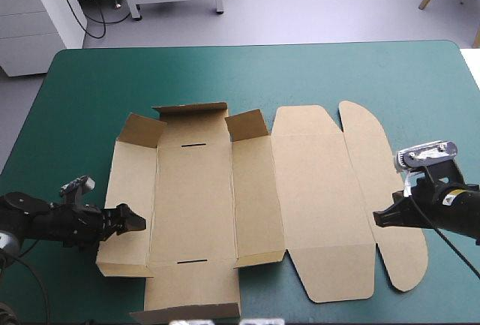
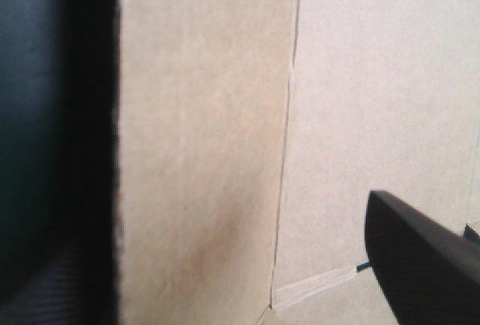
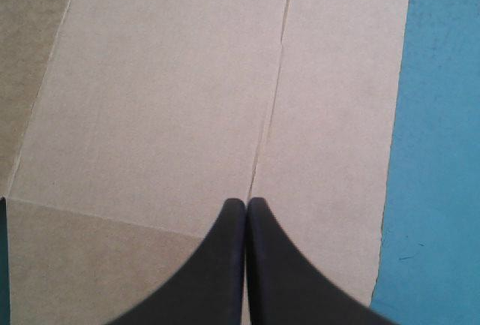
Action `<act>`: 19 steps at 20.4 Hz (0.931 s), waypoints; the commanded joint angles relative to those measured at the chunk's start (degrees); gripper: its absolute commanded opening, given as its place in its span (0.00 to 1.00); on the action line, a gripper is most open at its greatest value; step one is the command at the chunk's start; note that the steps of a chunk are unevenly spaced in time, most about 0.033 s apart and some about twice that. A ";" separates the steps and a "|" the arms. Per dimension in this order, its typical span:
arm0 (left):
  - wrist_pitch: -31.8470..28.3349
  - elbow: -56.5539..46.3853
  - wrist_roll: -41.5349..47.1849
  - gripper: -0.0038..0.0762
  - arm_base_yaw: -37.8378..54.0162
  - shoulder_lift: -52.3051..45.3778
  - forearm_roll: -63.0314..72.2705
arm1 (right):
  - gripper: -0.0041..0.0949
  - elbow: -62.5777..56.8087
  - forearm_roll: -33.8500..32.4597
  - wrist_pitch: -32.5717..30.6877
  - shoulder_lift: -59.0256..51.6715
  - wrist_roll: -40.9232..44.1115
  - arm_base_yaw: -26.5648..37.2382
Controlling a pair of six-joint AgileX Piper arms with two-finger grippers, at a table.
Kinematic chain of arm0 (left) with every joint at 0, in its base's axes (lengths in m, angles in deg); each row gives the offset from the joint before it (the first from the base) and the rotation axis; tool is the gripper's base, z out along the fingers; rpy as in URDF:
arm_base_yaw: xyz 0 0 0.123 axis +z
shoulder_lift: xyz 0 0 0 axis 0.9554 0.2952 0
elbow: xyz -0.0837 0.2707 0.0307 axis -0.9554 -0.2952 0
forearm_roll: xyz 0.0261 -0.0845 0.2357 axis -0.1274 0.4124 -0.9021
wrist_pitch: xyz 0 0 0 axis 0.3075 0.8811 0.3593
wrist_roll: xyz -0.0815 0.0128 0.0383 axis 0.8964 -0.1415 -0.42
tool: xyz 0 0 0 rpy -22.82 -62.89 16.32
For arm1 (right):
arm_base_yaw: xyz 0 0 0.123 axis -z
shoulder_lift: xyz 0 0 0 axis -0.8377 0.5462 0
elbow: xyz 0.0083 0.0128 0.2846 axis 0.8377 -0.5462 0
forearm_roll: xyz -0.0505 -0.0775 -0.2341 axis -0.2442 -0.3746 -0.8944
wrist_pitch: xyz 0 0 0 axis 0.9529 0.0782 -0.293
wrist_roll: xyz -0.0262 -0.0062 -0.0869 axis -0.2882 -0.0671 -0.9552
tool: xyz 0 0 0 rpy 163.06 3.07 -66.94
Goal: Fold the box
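Note:
The brown box [image 1: 247,190] lies as a cut sheet on the teal-green cover. Its left half has the far wall [image 1: 191,109] and corner flaps raised, and its lid [image 1: 322,190] lies flat to the right. My left gripper [image 1: 133,218] is open at the box's left wall [image 1: 131,190]. In the left wrist view the gripper [image 2: 244,190] has its black fingers [image 2: 420,250] wide apart with brown board [image 2: 202,152] between them. My right gripper [image 1: 377,218] is shut, its tip held above the lid's rounded right flap [image 1: 390,190]. In the right wrist view the gripper [image 3: 246,203] points along a crease of the board [image 3: 165,100].
The box's near flap [image 1: 191,291] reaches almost to the table's front edge. Bare teal-green cover [image 1: 262,73] stretches beyond the box to the far edge, and a strip of cover [image 3: 442,115] shows beside the lid flap.

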State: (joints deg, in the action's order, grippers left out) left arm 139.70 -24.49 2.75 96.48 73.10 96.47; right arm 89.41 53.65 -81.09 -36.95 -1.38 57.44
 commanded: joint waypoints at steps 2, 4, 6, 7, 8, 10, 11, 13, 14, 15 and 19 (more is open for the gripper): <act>-1.23 1.10 -1.71 0.83 -3.05 3.08 3.75 | 0.02 1.34 0.77 2.15 -0.54 -1.05 -2.15; -1.02 1.10 -3.24 0.83 -3.96 5.39 4.25 | 0.02 1.34 0.52 2.15 -0.54 -1.05 -2.83; -0.47 1.10 -3.67 0.83 -4.49 6.75 4.39 | 0.02 1.34 0.52 2.15 -0.54 -1.05 -2.83; -0.15 1.10 -4.41 0.83 -4.49 7.00 4.56 | 0.02 1.34 0.48 2.15 -0.54 -1.05 -2.83; 0.27 1.10 -4.92 0.81 -4.49 7.04 4.65 | 0.02 1.34 0.48 2.15 -0.54 -1.05 -2.83; 0.24 1.74 -5.46 0.69 -4.49 7.04 4.65 | 0.02 1.34 0.48 2.04 -0.54 -1.05 -3.22; 0.24 2.22 -5.46 0.64 -4.49 7.04 4.65 | 0.02 1.34 0.62 2.00 -0.54 -1.05 -3.19; 0.47 4.70 -5.46 0.31 -4.49 7.04 4.65 | 0.02 1.34 0.62 1.51 -0.54 -1.05 -3.19; 0.47 5.39 -5.46 0.22 -4.49 7.04 4.65 | 0.02 1.34 0.62 1.40 -0.54 -1.05 -3.19; 0.47 6.79 -5.63 0.08 -4.49 7.04 4.65 | 0.02 1.34 0.62 1.25 -0.54 -1.05 -3.19; 2.05 10.30 -13.90 0.04 -4.58 7.04 6.30 | 0.02 1.34 0.62 1.96 -0.54 -1.05 -3.19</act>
State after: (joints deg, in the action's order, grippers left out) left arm 139.85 -17.03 -6.99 92.34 81.50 98.95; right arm 89.41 53.48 -81.81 -36.95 -2.00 54.48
